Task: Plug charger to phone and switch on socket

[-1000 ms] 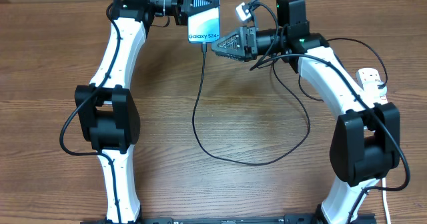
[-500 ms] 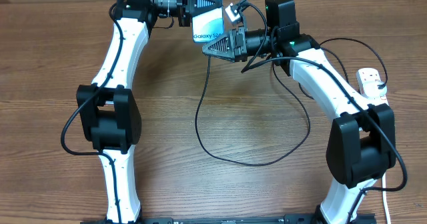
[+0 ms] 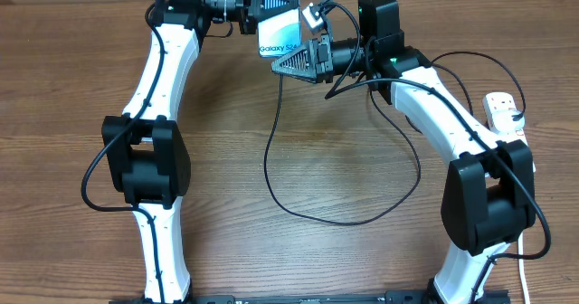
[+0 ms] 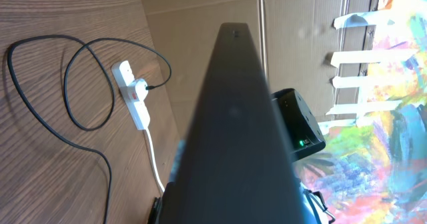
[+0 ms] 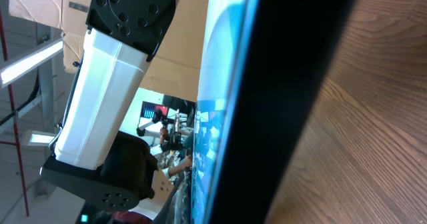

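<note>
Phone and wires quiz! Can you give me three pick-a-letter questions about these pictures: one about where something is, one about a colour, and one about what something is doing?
1. Where is the power strip in the overhead view?
A) far right
B) far left
C) dead centre

2. What colour is the charger cable?
A) white
B) red
C) black

3. What is the screen of the phone doing?
A) glowing blue
B) switched off and dark
C) showing a red picture

Answers:
1 A: it sits near the right edge of the view.
2 C: its long thin loop is black.
3 A: it is bright blue with "Galaxy S24" on it.
</note>
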Controlling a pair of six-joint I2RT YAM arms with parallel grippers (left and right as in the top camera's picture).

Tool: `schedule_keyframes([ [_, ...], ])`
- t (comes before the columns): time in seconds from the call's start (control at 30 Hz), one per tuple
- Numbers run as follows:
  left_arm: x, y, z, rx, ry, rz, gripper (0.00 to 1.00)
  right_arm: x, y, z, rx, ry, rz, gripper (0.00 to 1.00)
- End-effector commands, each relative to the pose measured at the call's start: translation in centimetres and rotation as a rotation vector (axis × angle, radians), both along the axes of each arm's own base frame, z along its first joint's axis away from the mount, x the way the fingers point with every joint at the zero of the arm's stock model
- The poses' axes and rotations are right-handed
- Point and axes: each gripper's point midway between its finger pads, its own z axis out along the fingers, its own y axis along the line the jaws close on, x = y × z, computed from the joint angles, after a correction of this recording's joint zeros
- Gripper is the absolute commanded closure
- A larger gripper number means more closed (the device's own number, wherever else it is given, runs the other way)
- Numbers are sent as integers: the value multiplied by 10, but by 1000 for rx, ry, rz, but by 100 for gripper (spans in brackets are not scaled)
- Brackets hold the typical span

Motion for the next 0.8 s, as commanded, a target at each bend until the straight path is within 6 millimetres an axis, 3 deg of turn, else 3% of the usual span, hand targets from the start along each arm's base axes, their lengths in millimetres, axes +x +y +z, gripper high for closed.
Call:
schedule_keyframes([
  [0.0, -22, -6, 26, -37, -48, -85, 96, 18, -5, 11, -10, -90, -77, 96],
  [0.03, -22, -6, 26, -37, -48, -85, 96, 18, -6, 11, -10, -89, -78, 95],
  [0.1, -22, -6, 26, -37, -48, -85, 96, 19, -7, 11, -10, -89, -83, 27],
  [0.13, -23, -6, 26, -37, -48, -87, 96, 20, -9, 11, -10, -89, -87, 10],
  [0.17, -23, -6, 26, -38, -48, -88, 96, 21, -11, 11, -10, -89, -90, 4],
  [0.47, -26, -7, 27, -45, -49, -106, 96, 38, -37, 10, -15, -82, -150, 4],
  [0.63, -28, -10, 27, -45, -49, -112, 96, 40, -40, 10, -15, -83, -156, 28],
  [0.77, -32, -18, 27, -46, -48, -128, 96, 40, -40, 12, -12, -93, -157, 35],
])
